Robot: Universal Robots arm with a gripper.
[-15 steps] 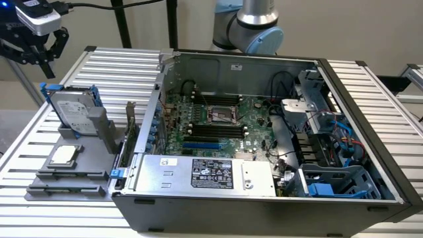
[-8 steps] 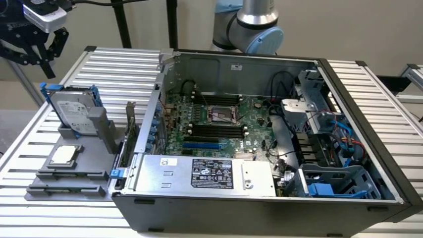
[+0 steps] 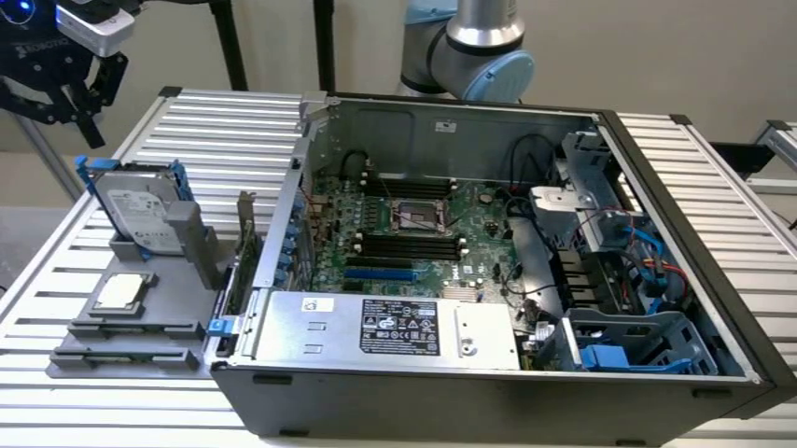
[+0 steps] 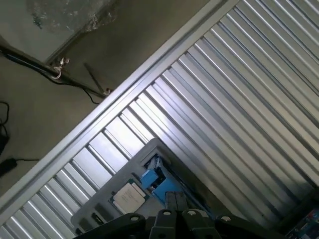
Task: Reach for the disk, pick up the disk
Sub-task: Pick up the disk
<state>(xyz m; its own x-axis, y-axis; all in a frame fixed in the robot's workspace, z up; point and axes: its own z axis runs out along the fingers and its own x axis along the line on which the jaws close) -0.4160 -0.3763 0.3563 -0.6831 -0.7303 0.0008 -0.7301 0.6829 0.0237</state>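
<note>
The jaws were closed. They hung in the air with nothing between them and touched nothing.

Below the jaws, a little toward the exterior view's right and clearly apart from them, stood the disk. It was on edge and tilted, its white label facing out, clipped in its blue frame and propped in a grey stand. In the wrist view, the blue frame showed edge-on, just ahead of the jaws.

Further down from the jaws, just beside the disk, a small square silver chip lay flat on a grey tray.

All of this rested on the slatted metal counter.

Well away from the jaws, toward the exterior view's right, sat the open computer case, with its green board exposed and a silver box with a black label at its near edge.

Beyond the case rose the arm's grey and blue joints.
</note>
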